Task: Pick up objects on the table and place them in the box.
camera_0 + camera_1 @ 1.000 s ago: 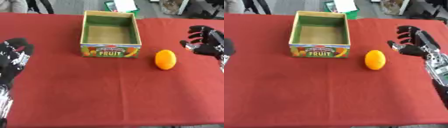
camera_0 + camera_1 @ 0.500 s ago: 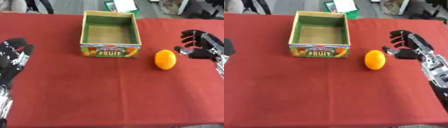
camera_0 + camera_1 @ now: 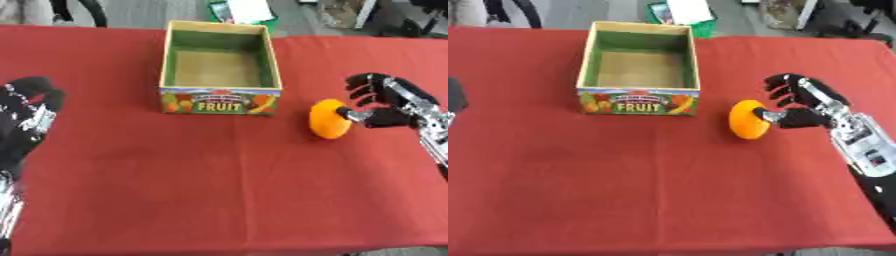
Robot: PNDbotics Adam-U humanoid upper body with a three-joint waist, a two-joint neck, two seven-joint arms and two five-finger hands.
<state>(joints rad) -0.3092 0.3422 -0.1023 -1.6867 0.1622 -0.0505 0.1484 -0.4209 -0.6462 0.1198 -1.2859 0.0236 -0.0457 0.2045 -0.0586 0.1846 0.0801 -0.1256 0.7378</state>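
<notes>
Since a second ago the right hand [image 3: 802,107] has come in from the right edge of the red table [image 3: 219,180] and now sits right against the orange [image 3: 747,119], thumb touching its right side, fingers spread and half-curled above without closing on it. That orange lies on the cloth just right of the open fruit box [image 3: 220,70], near its front corner. Over at the left edge the left hand [image 3: 26,112] rests idle, fingers relaxed.
</notes>
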